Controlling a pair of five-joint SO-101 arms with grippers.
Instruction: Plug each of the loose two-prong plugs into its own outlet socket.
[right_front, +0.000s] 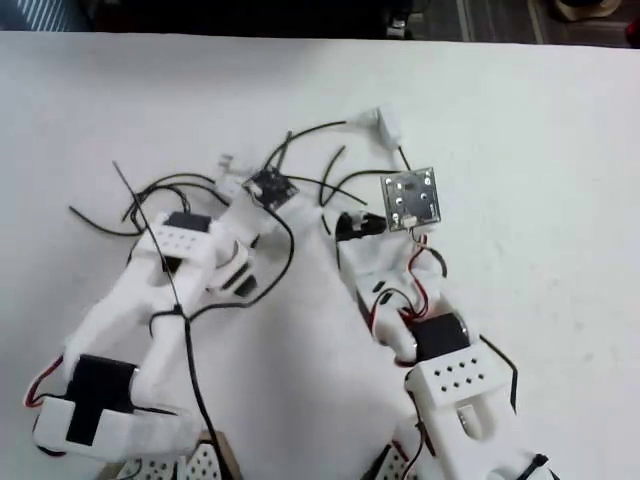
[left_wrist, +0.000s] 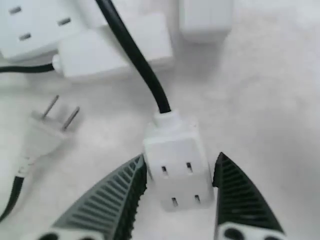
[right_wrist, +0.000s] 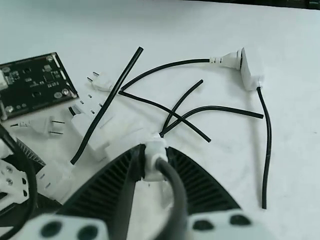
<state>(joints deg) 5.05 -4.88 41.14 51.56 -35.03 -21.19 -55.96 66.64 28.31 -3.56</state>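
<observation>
the left gripper (left_wrist: 181, 162) is down on the white table (right_front: 540, 120), its jaws closed narrowly around a white socket block (left_wrist: 175, 186). one finger (left_wrist: 131, 192) lies against one side of the block and the other presses its far side. the block faces up with two pairs of slots showing, and a thick black cord (left_wrist: 137, 62) leaves its far end. just beside it lies a loose plug (left_wrist: 46, 131), flat on the table with its two prongs bare and pointing away from the gripper. beyond the cord sit more white socket blocks (left_wrist: 30, 25), close together.

the right gripper (right_wrist: 153, 152) is held low over the table with its jaws clamped on a white plug (right_wrist: 152, 167), whose black lead (right_wrist: 172, 197) runs back over the gripper. the prongs of this plug are hidden. ahead of it several short black cords (right_wrist: 200, 112) cross one another. farther off, a plug on a black lead (right_wrist: 227, 59) is seated in a white socket (right_wrist: 248, 70), well apart from the rest. a dark circuit board (right_wrist: 35, 82) on the other arm is near two more bare plugs (right_wrist: 42, 125).
</observation>
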